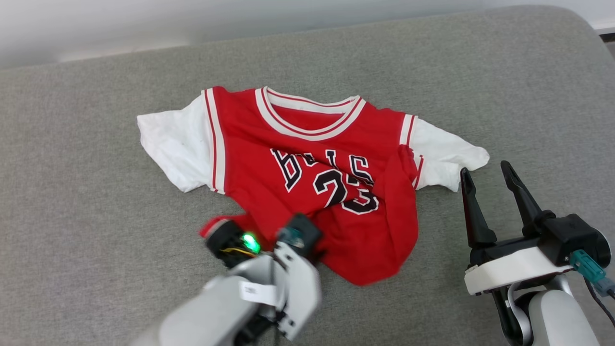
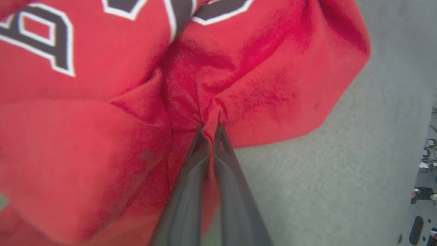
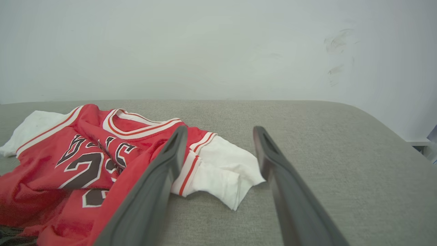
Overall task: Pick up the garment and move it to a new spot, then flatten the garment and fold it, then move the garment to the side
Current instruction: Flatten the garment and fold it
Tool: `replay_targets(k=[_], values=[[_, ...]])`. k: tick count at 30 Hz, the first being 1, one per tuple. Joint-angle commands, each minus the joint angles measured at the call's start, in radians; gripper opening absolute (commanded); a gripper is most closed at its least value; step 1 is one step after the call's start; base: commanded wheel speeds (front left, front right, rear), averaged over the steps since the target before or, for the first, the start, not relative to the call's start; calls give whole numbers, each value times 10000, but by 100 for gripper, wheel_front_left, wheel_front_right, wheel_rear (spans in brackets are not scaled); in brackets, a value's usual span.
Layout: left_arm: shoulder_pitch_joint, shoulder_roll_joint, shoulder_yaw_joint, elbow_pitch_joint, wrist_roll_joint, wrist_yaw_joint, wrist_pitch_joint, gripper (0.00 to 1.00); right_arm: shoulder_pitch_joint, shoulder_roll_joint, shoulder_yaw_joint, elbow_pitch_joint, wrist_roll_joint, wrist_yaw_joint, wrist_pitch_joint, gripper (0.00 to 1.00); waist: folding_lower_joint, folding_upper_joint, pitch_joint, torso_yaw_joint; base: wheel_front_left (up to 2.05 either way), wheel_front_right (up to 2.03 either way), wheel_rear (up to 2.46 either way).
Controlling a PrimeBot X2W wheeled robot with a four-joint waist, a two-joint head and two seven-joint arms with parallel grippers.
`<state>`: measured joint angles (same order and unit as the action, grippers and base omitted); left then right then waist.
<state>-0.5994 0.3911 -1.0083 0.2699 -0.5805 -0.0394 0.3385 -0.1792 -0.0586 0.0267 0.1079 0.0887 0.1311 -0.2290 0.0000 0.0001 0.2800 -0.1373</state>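
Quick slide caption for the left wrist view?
Left gripper shut on a fold of the red garment, grey fabric surface beside.

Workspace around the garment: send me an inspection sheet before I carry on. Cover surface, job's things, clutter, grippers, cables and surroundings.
Surface: grey fabric surface with a rounded far corner.
Job's things: garment lies front up, collar away from the robot, both white sleeves spread, lower part bunched and folded over the number.
Clutter: nothing seen.
Grippers: left gripper shut on a pinch of red cloth near the hem; right gripper open, holding nothing, at the sleeve on the robot's right; contact cannot be told.
Cables: teal-plugged cable at the right wrist; yellow wires at the left wrist.
Surroundings: pale wall behind the surface.
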Motion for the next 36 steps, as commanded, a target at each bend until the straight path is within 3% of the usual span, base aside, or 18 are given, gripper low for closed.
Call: replay_targets(k=[1, 6, 9, 16, 24, 25, 26, 27, 36], values=[[159, -287, -191, -21, -8, -119, -68, 0, -56, 32, -5, 38, 36, -7, -64, 100, 0, -1, -107, -50, 0, 0, 0], [-148, -1046, -541, -155, 68, -372, -323, 0, -109, 48, 11, 83, 19, -7, -95, 100, 0, -1, -382, -209, 0, 0, 0], [-415, -1375, -1187, -137, 633, -504, -305, 0, -92, 50, 16, 104, 27, -7, -85, 100, 0, -1, -524, -341, 0, 0, 0], [-229, -2282, -2229, -169, 574, -811, -125, 0, 25, 62, 9, 139, 26, -7, -129, 100, 0, -1, -640, -605, 0, 0, 0], [-265, -2680, -2605, -80, 676, -905, -207, 0, 90, 83, 8, 208, 8, -7, -165, 100, 0, -1, -625, -722, 0, 0, 0], [-213, -2703, -2612, -23, 650, -908, -286, 22, 97, 82, -5, 225, -2, -7, -163, 100, 0, -1, -634, -711, 0, 0, 0], [-248, -2685, -2614, 21, 744, -908, -416, 71, 102, 83, -21, 236, -9, -7, -164, 100, 0, -1, -645, -692, 0, 0, 0], [-282, -2661, -2543, 84, 781, -829, -571, 100, 108, 85, -61, 241, -14, -7, -167, 100, 0, -1, -662, -649, 0, 0, 0], [-463, -2085, -1092, 105, 159, -217, -1698, 100, 183, 78, -279, 288, -97, -7, -137, 100, 0, -1, -1152, -25, 0, 0, 0]])
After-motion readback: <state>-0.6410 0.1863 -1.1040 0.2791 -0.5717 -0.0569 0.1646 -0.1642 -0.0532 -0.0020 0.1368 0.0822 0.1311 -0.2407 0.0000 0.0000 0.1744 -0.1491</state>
